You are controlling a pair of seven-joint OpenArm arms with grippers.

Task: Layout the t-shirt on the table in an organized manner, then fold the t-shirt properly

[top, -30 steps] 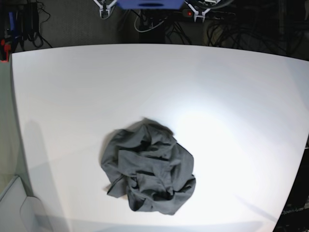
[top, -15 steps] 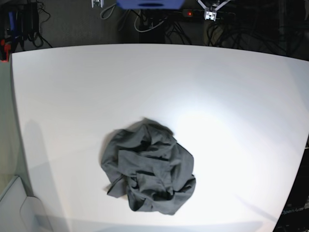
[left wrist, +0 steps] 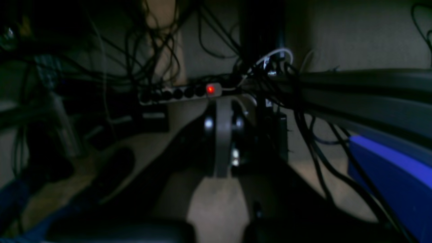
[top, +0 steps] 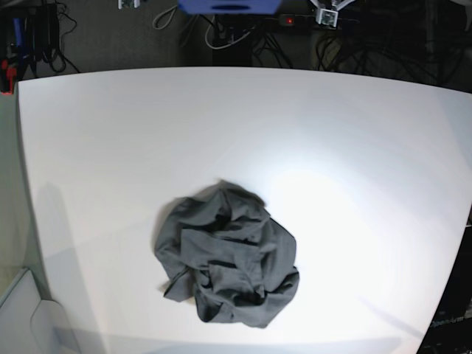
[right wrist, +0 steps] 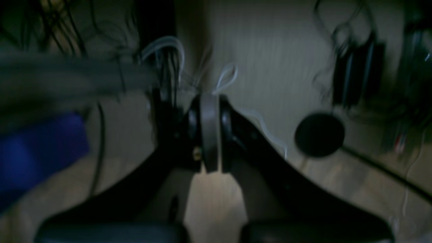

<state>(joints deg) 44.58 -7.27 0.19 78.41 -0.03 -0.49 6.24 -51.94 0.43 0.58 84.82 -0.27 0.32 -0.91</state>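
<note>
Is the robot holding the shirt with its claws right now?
No. Nothing is held. The left gripper and the right gripper are both shut on nothing, off beyond the table's far edge. The t-shirt lies crumpled, untouched.

I see a plain dark charcoal-grey t-shirt (top: 227,254) with no print on a glossy white table (top: 346,140). Beyond it sits a bright blue block (top: 228,6), a power strip (left wrist: 180,92) glowing red, and black cables (top: 383,44).
</note>
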